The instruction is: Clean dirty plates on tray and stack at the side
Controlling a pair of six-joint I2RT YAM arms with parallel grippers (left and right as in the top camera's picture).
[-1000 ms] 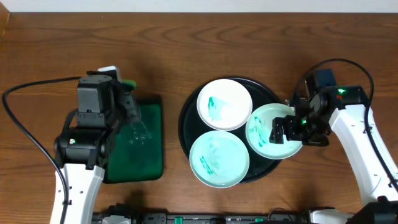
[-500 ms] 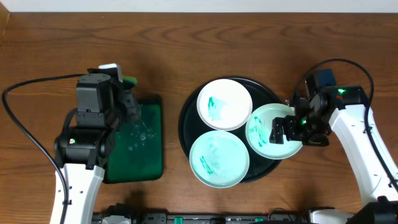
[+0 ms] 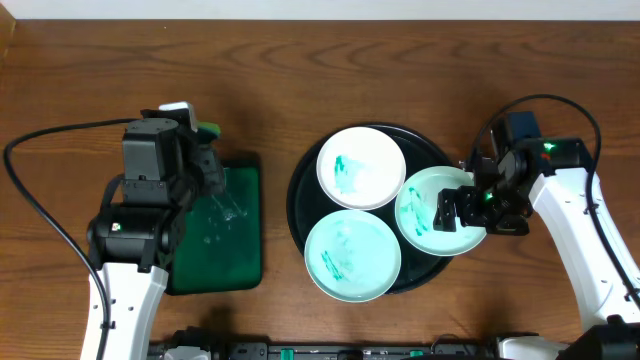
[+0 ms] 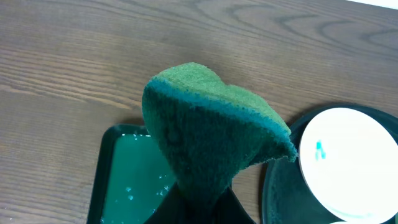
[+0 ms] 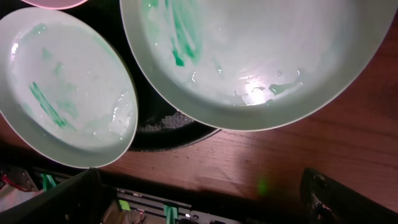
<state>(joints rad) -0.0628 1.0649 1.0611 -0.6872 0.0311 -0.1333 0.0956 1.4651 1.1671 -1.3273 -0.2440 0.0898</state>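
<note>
Three dirty plates lie on the round black tray (image 3: 297, 205): one at the back (image 3: 361, 167), one at the front (image 3: 352, 256) and one on the right (image 3: 425, 212), all with teal-green smears. My left gripper (image 4: 198, 202) is shut on a green sponge (image 4: 208, 130), held above the far right corner of a green rectangular tray, left of the black tray. My right gripper (image 3: 464, 213) stands open at the outer edge of the right plate (image 5: 261, 56), which overhangs the black tray's rim. Its fingers (image 5: 53, 199) show wide apart below that plate with nothing between them.
The green rectangular tray (image 3: 225, 260) holds water with droplets and sits left of the black tray. Bare wooden table (image 3: 300, 70) surrounds both. A black cable (image 3: 40, 200) loops at the far left. The table's front edge runs well below the right gripper.
The left gripper with the sponge has shifted slightly over the green tray. The right arm and the plates have not moved.
</note>
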